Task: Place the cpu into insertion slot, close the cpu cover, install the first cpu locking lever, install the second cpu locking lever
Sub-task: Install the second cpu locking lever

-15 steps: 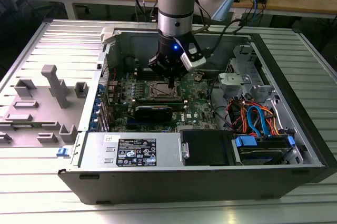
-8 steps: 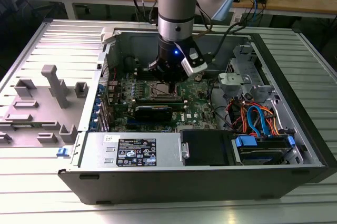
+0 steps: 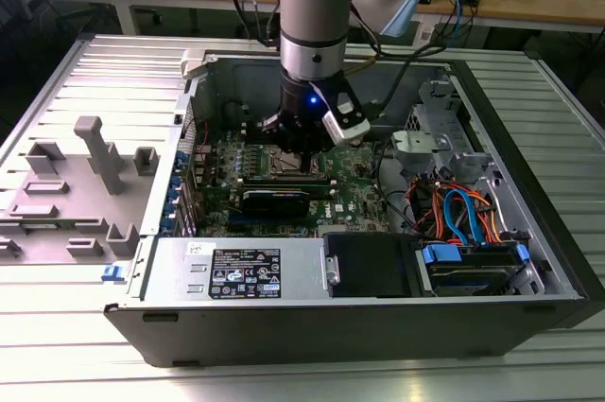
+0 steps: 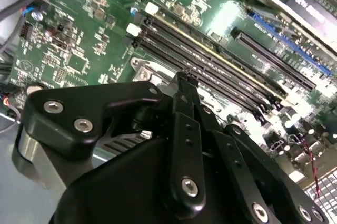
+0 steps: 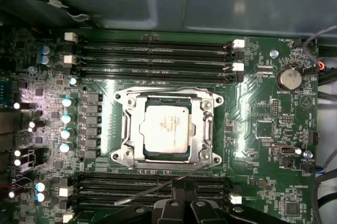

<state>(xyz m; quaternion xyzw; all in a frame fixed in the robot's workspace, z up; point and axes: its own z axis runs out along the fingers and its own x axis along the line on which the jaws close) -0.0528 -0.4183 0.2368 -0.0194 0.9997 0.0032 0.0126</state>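
We see the cpu (image 5: pixel 164 128) lying flat in the insertion slot (image 5: pixel 128 129) on the green motherboard (image 5: pixel 258 129) in the first wrist view, its silver-grey top showing through the window of the cpu cover (image 5: pixel 167 99), which lies down over it. From the slot's 4 o'clock corner a thin locking lever (image 5: pixel 158 189) slants away toward 8 o'clock, across the black memory slots (image 5: pixel 147 184) on that side. A second bank of memory slots (image 5: pixel 152 58) runs at the slot's 12 o'clock, and a round coin battery (image 5: pixel 288 78) sits at about 2 o'clock from the cpu. The claw (image 5: pixel 181 209) hangs at 6 o'clock from the cpu, near the lever's middle; its black fingers (image 4: pixel 187 129) stand narrow, close together, and we cannot tell whether they touch the lever. In the exterior view the claw (image 3: pixel 301 142) is down inside the open computer case (image 3: pixel 529 260) on the slatted metal table (image 3: pixel 57 326), right above the socket area, with grey fixtures (image 3: pixel 99 151) at 9 o'clock from the case
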